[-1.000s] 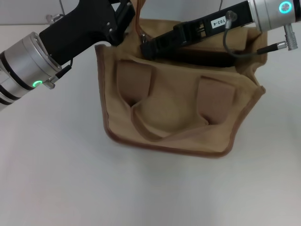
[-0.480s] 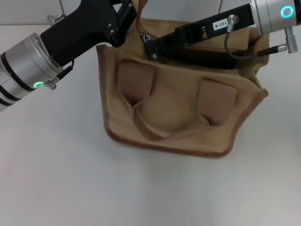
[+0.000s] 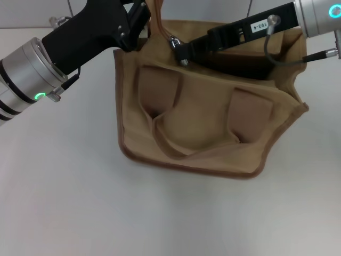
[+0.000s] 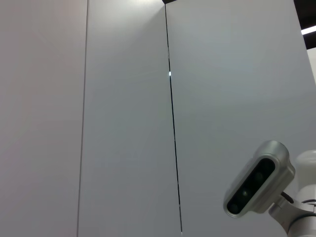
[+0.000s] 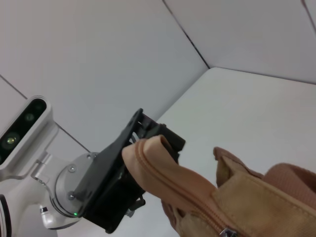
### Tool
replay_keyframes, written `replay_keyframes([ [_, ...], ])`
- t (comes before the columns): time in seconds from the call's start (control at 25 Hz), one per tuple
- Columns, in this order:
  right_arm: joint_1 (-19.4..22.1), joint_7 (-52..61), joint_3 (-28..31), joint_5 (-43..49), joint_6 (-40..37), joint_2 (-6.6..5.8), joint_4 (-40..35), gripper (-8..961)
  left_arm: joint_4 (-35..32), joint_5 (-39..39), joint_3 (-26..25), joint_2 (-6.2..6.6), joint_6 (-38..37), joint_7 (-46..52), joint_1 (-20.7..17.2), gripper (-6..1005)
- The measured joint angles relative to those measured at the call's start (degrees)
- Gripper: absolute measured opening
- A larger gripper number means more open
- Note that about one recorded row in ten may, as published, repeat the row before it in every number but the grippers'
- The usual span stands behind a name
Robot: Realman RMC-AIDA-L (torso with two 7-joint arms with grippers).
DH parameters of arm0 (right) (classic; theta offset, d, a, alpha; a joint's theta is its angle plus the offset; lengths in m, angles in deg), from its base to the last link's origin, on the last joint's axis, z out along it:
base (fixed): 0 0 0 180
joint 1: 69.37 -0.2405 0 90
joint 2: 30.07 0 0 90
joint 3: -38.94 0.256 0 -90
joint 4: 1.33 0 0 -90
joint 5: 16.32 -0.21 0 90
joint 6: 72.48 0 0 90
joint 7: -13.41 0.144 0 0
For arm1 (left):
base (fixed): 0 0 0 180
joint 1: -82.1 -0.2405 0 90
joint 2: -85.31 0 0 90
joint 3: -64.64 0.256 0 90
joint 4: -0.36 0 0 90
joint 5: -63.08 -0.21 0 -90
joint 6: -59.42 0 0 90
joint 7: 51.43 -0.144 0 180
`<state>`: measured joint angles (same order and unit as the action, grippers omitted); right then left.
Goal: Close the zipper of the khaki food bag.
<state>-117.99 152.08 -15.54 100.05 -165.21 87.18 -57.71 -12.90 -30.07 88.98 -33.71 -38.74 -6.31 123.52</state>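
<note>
Khaki food bag (image 3: 202, 128) gaping, left claw (image 3: 139, 16) clamped on its corner, right claw (image 3: 181, 50) pinching the zipper (image 3: 174, 41) pull.

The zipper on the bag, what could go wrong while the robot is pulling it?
The right gripper has the zipper pull at its very tip, so it might slip off. The left gripper pinches only the end flap of the khaki food bag; if that slips, the soft bag could slide or bunch.
</note>
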Motion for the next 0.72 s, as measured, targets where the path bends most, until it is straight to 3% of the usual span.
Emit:
replay_keyframes([
  [0.48, 5.3, 5.0, 1.0, 5.9, -2.6, -0.49, -7.7, -2, -0.7, 1.1, -1.7, 0.32, -0.1, 0.8, -0.9, 22],
  [0.72, 6.4, 5.9, 6.4, 9.8, -4.9, -1.38, -10.6, -2, -1.5, 2.5, -1.7, 0.45, 0.4, 0.9, -1.8, 22],
])
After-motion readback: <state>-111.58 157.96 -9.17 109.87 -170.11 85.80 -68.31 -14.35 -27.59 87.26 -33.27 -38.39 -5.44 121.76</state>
